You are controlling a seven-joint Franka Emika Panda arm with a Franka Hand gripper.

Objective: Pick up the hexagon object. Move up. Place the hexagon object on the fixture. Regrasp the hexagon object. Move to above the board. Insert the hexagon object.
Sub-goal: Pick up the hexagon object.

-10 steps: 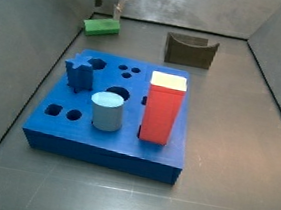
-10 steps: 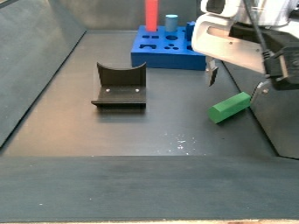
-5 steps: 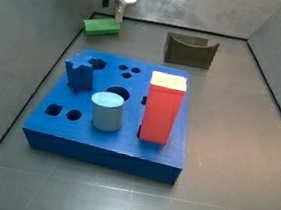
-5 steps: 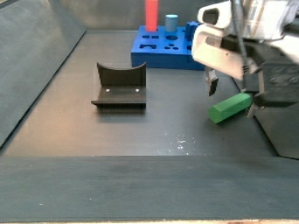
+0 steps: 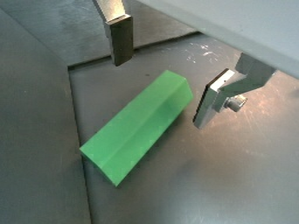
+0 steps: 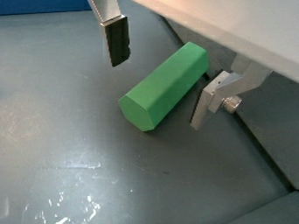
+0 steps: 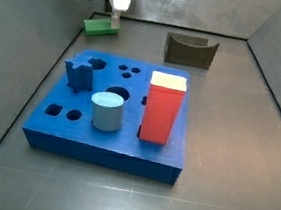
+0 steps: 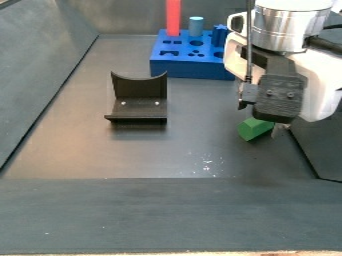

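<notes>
The hexagon object (image 6: 166,86) is a bright green bar lying flat on the dark floor close to a side wall. It also shows as the green bar (image 5: 135,129) in both wrist views. My gripper (image 6: 159,87) is open and straddles it, one finger (image 5: 121,39) on each side, with a gap to the bar on both. In a side view the gripper (image 8: 261,105) covers part of the hexagon object (image 8: 254,130). The gripper (image 7: 108,15) hangs just over the green bar (image 7: 102,26). The fixture (image 7: 189,50) and the blue board (image 7: 84,98) stand apart from it.
A red block (image 7: 165,106) and a pale blue cylinder (image 7: 108,111) stand upright in the board. The fixture (image 8: 136,98) sits mid-floor, the board (image 8: 187,58) behind it. Grey walls enclose the floor, and one runs right beside the green bar.
The gripper has turned and come down over the green bar, so its fingers now flank it. The bar, fixture and board have not moved.
</notes>
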